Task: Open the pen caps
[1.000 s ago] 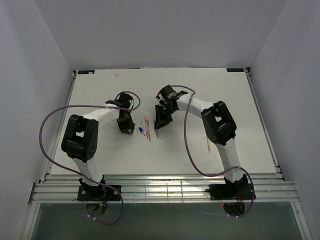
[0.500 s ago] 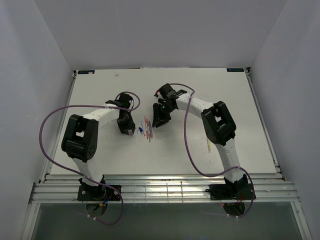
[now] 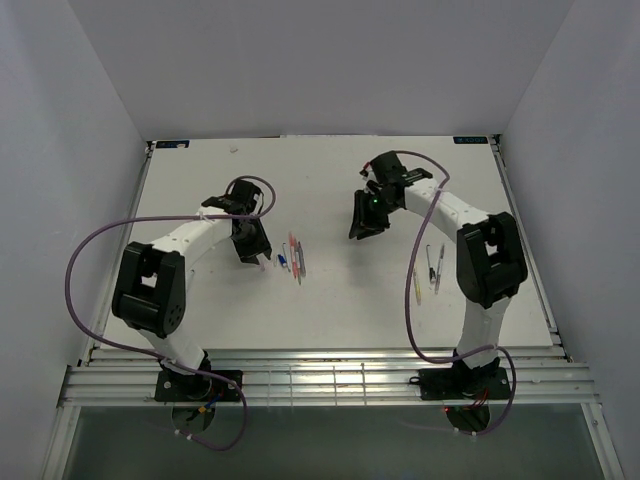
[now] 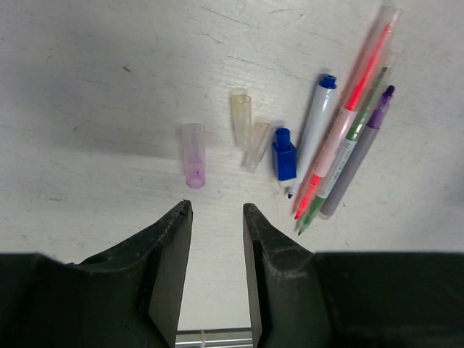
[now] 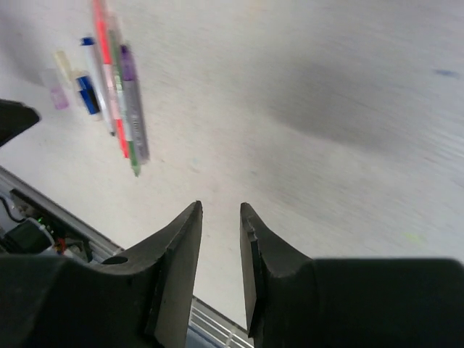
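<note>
- We see our left claw [image 4: 216,214] low over the white tabletop [image 4: 87,80], jaws a little apart and nothing between them.
- Just beyond its tips lies a translucent pink plastic cap [image 4: 193,154], loose on the tabletop.
- To the right of it we find a pale yellow translucent cap [image 4: 241,116], a clear cap [image 4: 257,145] close beside that, then a solid blue cap [image 4: 284,154].
- The blue cap rests against a white-barrelled pen with a blue end [image 4: 313,127].
- A red-pink pen [image 4: 346,116], a green pen [image 4: 351,138] and a grey pen with a purple tip [image 4: 360,152] lie bunched alongside.
- Our right claw [image 5: 220,212] hangs over bare tabletop, narrowly spread and empty, well apart from that bunch.
- From above we spot three more thin pens [image 3: 434,266] near the right arm.
</note>
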Robot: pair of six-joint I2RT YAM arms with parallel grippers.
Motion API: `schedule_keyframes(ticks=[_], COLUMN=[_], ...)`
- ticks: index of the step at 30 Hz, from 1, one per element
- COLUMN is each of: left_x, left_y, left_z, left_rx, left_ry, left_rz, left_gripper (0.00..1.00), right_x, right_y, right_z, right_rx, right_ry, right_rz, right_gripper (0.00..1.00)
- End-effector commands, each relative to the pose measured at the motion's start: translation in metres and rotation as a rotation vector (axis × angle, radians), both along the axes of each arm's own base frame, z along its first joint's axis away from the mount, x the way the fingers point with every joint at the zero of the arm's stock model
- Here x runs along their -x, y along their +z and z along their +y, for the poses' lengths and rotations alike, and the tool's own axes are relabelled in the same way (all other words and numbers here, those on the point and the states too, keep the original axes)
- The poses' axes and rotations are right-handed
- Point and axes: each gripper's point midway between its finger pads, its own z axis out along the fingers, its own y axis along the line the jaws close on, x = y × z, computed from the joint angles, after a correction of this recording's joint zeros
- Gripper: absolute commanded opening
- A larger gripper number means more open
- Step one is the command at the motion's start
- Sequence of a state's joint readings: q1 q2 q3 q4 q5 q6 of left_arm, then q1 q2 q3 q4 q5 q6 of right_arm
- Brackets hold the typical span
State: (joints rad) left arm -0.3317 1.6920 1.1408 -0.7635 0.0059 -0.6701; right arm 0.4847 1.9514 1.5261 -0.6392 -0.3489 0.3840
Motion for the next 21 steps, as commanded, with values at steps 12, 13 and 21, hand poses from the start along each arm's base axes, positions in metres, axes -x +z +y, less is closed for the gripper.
schedule_keyframes(ticks=[12,13,21], left_x=[-0.016,-0.015,-0.014], left_y=[0.073,0.072,0.073], left_z=[-0.021,-0.021,-0.023], left_rx=[0.148,0.150,0.161], left_ry=[-0.014,-0.011,-0.014], left_rz=[-0.169,-0.165,-0.161], left_gripper=[0.45,0.45,0.45], right_x=[0.037,0.038,0.051], right_y=[-0.015,-0.017,-0.035], right_z=[-0.163,-0.165,-0.181], right_rx=[0.364,0.366,0.394], right_ry=[-0.235,-0.235,-0.245], right_rz=[0.049,0.051,0.095], right_gripper=[0.34,0.33,0.33])
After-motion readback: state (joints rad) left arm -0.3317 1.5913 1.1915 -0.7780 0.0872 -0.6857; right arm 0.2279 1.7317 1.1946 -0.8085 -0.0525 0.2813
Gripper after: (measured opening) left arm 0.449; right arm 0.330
